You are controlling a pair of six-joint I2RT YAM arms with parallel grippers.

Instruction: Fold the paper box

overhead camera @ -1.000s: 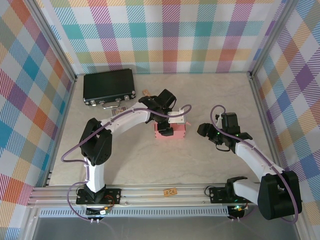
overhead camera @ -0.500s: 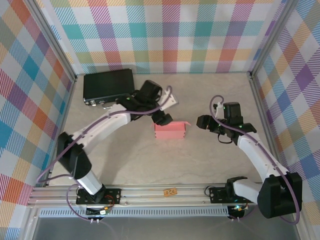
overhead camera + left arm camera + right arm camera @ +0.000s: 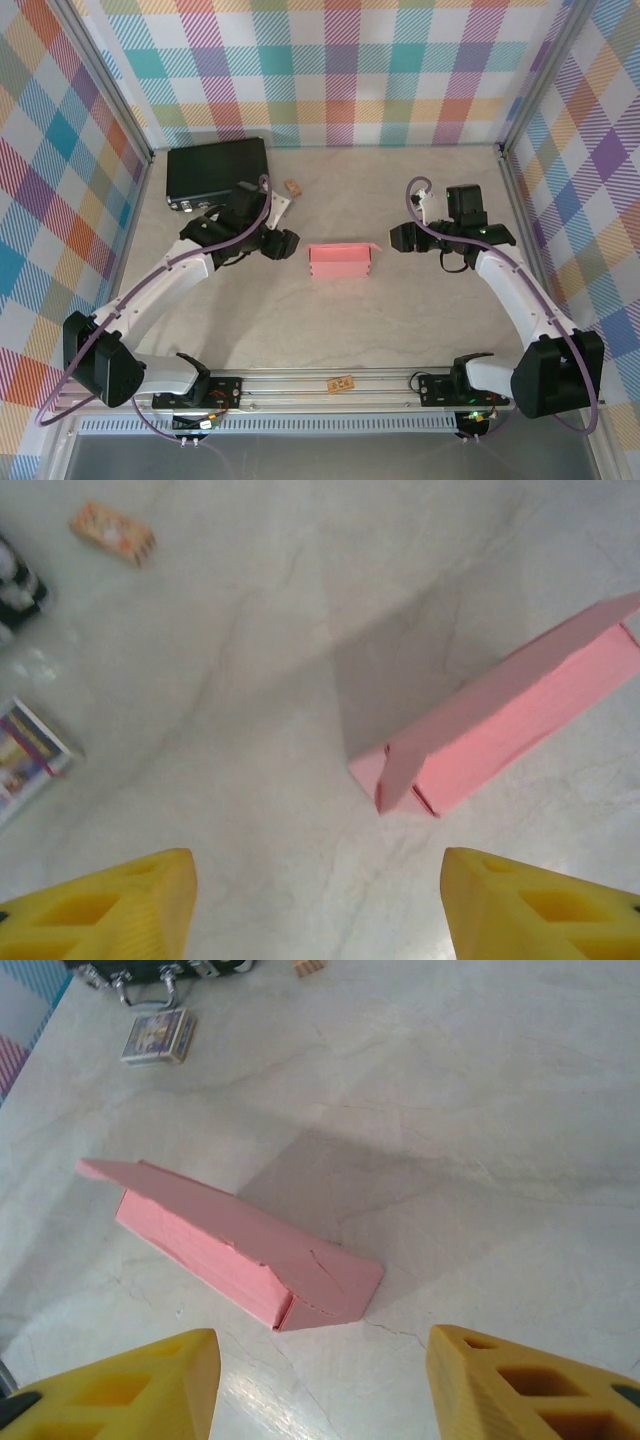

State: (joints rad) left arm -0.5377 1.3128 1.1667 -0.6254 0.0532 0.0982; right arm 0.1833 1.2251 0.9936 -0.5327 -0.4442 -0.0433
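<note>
Though apart, paper box between grippers.

Left gripper has withdrawn from the paper box.

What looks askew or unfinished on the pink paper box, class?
The paper box stands open, its lid not folded down: a tab juts past its right end in the top view, and the right wrist view shows the lid edge overhanging one end.
</note>
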